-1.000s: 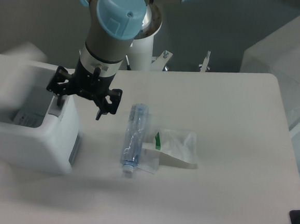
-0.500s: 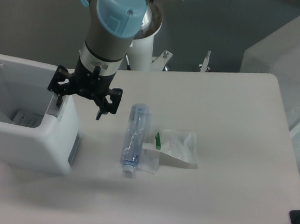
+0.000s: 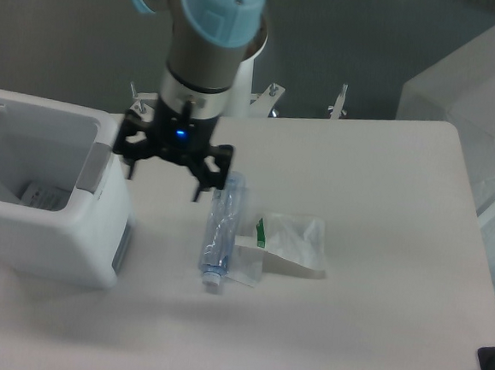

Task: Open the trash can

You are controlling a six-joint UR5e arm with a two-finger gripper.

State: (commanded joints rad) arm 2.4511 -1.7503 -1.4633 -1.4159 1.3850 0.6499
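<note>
The white boxy trash can [image 3: 63, 235] stands at the table's left edge with its top open. Its interior shows, with a paper item [image 3: 39, 194] at the bottom. The lid is swung back out of view at the far left. A grey tab [image 3: 93, 166] sits on its right rim. My gripper [image 3: 164, 178] hangs over the table just right of the can. Its fingers [image 3: 200, 188] are spread apart and hold nothing. It is clear of the can.
A clear plastic bottle [image 3: 221, 231] lies on the table right of the gripper. A clear plastic bag [image 3: 287, 242] lies beside the bottle. White covered objects [image 3: 473, 91] stand at the back right. A dark item [image 3: 494, 367] sits at the front right corner.
The lid swung fully back, from a blur over the can to out of view. My gripper has moved right, away from the can's right rim, toward the bottle.
</note>
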